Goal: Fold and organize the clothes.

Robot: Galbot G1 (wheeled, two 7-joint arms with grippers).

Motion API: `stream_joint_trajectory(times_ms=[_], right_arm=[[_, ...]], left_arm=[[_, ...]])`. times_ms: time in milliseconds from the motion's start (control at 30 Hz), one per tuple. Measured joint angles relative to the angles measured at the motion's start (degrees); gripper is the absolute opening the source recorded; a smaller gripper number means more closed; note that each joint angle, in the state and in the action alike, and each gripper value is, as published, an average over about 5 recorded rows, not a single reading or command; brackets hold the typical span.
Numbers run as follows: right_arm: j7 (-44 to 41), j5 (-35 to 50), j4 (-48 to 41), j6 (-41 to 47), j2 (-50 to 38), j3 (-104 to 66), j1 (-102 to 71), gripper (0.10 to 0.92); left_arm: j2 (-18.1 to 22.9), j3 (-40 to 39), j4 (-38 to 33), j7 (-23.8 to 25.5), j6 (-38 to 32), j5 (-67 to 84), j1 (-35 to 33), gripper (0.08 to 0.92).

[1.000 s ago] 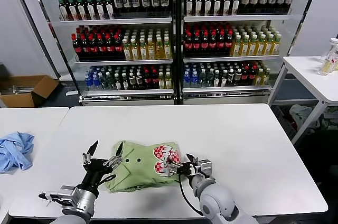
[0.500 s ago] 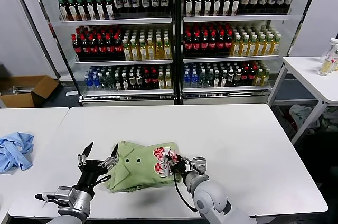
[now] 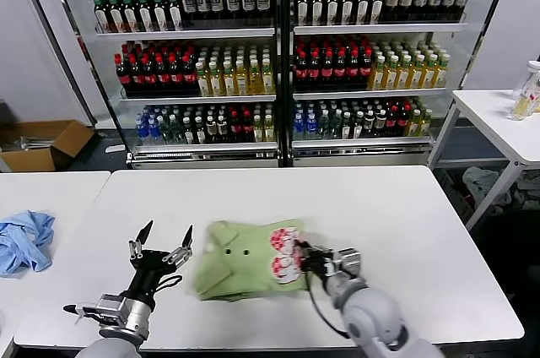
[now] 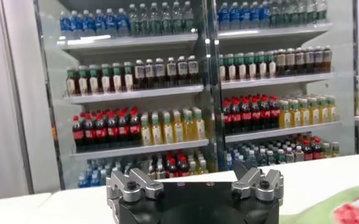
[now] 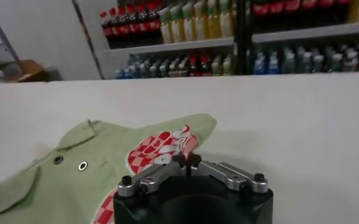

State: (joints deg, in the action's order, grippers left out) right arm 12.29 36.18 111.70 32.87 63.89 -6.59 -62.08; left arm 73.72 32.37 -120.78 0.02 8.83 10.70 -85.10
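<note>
A: Where's the shirt (image 3: 245,269)?

B: Folded flat near the desk's (image 3: 405,231) front edge, left of middle. The right gripper (image 3: 301,262) is pinched closed on its checkered patch (image 5: 152,152); the left gripper (image 3: 159,246) hangs just beside the collar end, fingers spread, holding nothing.

A: Which step?

B: Probably dragging it into place. Next, the right must let go of it. No readable writing.
</note>
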Motion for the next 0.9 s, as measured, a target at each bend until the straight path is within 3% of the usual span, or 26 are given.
stream_joint_trajectory(times_ms=[267, 500, 900], right_arm=[[-5.22, -3.22, -1.80, -0.34, -4.21, -6.12, -0.45, 0.136], [-5.10, -5.65, -2.87, -0.76, -4.88, -8.32, -0.90, 0.317], [-4.12, -12.12, 2.50, -4.34, -6.52, -12.22, -4.16, 0.655]], left_arm=[[0.65, -0.98, 1.75, 2.21, -3.32, -2.85, 1.31, 0.823], [0.14, -0.32, 1.25, 3.08, -4.73, -3.99, 0.46, 0.823], [-0.05, -0.43, 0.83, 4.47, -4.64, -7.28, 0.65, 0.823]])
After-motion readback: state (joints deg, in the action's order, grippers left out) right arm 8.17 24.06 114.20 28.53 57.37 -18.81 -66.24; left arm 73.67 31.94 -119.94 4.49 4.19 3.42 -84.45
